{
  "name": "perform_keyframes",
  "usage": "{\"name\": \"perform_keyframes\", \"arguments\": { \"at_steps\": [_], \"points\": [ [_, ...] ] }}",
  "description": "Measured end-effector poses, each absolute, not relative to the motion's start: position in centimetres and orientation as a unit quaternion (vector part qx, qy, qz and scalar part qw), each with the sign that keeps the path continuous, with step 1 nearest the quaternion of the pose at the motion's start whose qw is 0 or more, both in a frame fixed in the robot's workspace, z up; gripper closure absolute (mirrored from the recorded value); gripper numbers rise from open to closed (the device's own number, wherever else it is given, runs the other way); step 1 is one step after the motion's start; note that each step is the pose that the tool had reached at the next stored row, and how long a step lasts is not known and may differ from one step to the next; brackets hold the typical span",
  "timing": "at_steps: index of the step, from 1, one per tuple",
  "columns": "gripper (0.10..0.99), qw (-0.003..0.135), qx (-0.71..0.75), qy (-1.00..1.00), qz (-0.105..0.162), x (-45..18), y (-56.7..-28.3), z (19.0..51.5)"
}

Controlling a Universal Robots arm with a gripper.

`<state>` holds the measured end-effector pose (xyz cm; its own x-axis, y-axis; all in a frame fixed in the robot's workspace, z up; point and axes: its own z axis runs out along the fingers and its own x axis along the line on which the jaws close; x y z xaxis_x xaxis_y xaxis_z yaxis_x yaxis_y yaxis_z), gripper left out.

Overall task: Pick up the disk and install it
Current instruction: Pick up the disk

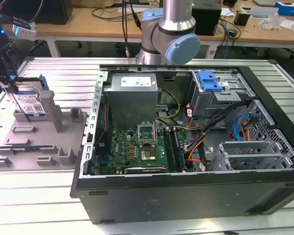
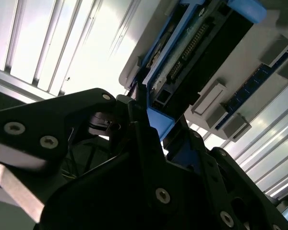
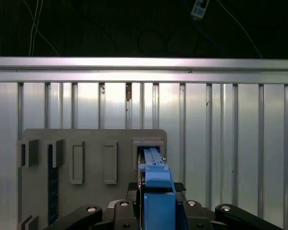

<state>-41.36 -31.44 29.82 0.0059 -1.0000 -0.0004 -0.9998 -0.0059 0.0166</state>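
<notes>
Grasp on the disk, upright in its holder.
At the left of the exterior view, the gripper (image 1: 12, 84) stands over the disk (image 1: 33, 102), which sits on edge in a slot of the grey holder (image 1: 39, 142) on the ribbed surface (image 1: 63, 73). The open computer case (image 1: 196, 196) lies to the right. Picking up cleanly probably calls for a straight pull along the slot, without twist, so the blue rails do not bind. In the first wrist view the fingers (image 3: 180, 188) are closed on the blue handle, one on each side. The disk is centred between them and reaches away into the slot.
</notes>
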Motion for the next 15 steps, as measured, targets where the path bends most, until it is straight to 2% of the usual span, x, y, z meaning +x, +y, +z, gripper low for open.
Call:
{"name": "perform_keyframes", "arguments": {
  "at_steps": [15],
  "points": [
    [0.718, 0.006, 0.707, -0.707, -0.006, -41.36, -31.48, 30.04]
  ]
}}
